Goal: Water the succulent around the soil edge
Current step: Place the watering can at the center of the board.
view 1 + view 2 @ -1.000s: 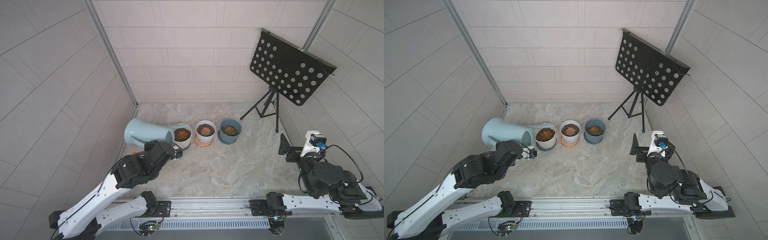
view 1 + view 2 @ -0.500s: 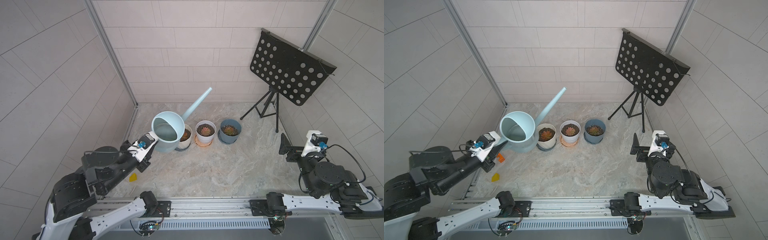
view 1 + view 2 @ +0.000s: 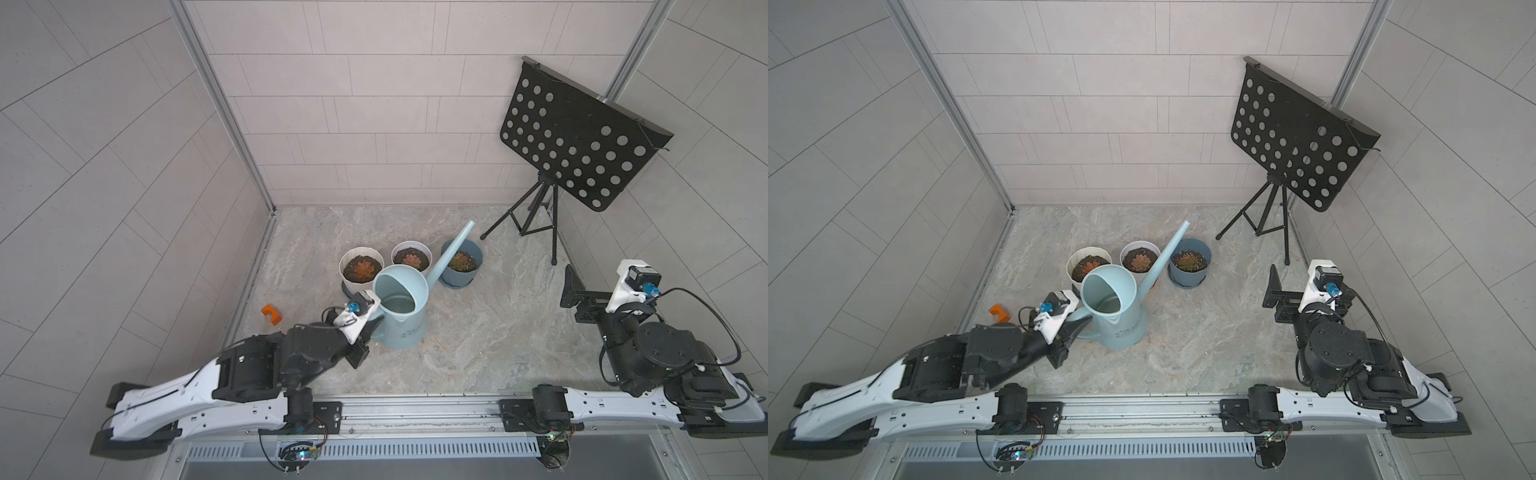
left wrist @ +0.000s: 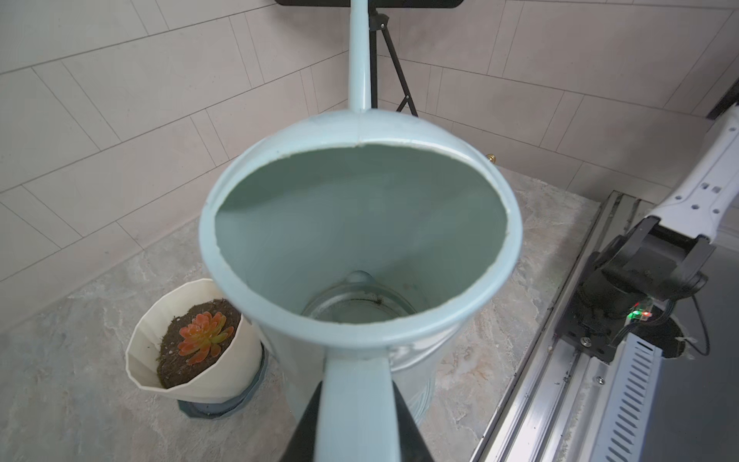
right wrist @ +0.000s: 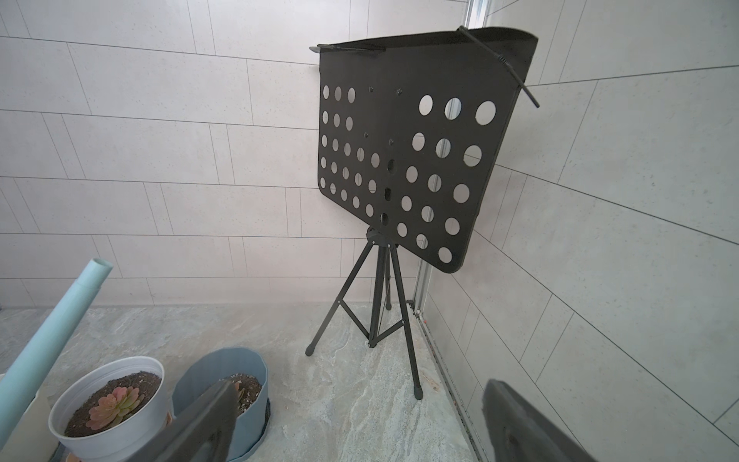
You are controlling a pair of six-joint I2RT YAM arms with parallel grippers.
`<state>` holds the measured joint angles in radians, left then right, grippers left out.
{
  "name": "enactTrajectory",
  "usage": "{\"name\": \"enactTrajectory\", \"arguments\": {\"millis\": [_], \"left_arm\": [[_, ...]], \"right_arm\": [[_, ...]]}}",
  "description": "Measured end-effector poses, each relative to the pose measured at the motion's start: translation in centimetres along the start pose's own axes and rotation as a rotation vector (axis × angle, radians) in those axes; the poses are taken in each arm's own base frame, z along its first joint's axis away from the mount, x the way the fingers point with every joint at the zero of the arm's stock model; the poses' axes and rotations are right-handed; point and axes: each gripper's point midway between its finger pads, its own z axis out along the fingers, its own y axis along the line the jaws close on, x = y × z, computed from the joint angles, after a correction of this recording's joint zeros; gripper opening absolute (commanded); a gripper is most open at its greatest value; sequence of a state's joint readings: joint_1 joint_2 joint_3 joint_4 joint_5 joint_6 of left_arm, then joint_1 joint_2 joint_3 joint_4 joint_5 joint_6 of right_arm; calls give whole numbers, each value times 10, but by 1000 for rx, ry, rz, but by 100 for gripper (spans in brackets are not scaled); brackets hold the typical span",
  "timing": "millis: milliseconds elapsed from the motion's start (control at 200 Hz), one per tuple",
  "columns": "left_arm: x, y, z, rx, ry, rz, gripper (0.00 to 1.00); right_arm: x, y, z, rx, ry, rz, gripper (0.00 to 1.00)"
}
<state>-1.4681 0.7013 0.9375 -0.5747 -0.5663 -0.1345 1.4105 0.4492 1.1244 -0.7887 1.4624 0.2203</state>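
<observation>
Front of the three pots, mid-table: can is standing upright, with the spout pointing up and back, crossing between the middle pot and the blue pot. Left tool is clamping the handle, jaws narrow. Right tool is sitting wide, holding nothing, well off to the right. Nothing is pouring. Can't tell if the base is resting on the table or hanging just above it. Soil is looking dark in all three pots, ribbed pot included, so wetness isn't readable. My read: the pour around a soil edge is looking done, and setting the can down and letting go is what's remaining.
</observation>
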Motion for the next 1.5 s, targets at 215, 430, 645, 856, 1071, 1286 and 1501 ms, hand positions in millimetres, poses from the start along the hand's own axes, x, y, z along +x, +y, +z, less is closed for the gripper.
{"name": "enactTrajectory", "arguments": {"millis": [215,430,645,856,1071,1286,1501], "left_arm": [[4,-46,45,-134,-66,18,0],[35,-41,71,-338,-31,-36,0],[57,-50,92,-403,-10,-137,0],[72,-50,106,-415,7,-269,0],[97,-53,121,-415,61,-338,18],[107,-58,127,-418,83,-343,54],[93,-52,110,-397,78,-287,98]], "right_arm": [[0,0,0,0,0,0,100],[-2,-2,0,0,0,3,100],[-4,-3,0,0,0,7,100],[-6,-3,0,0,0,12,100],[-7,-1,0,0,0,9,100],[-7,1,0,0,0,4,100],[-11,10,0,-11,1,-29,100]]}}
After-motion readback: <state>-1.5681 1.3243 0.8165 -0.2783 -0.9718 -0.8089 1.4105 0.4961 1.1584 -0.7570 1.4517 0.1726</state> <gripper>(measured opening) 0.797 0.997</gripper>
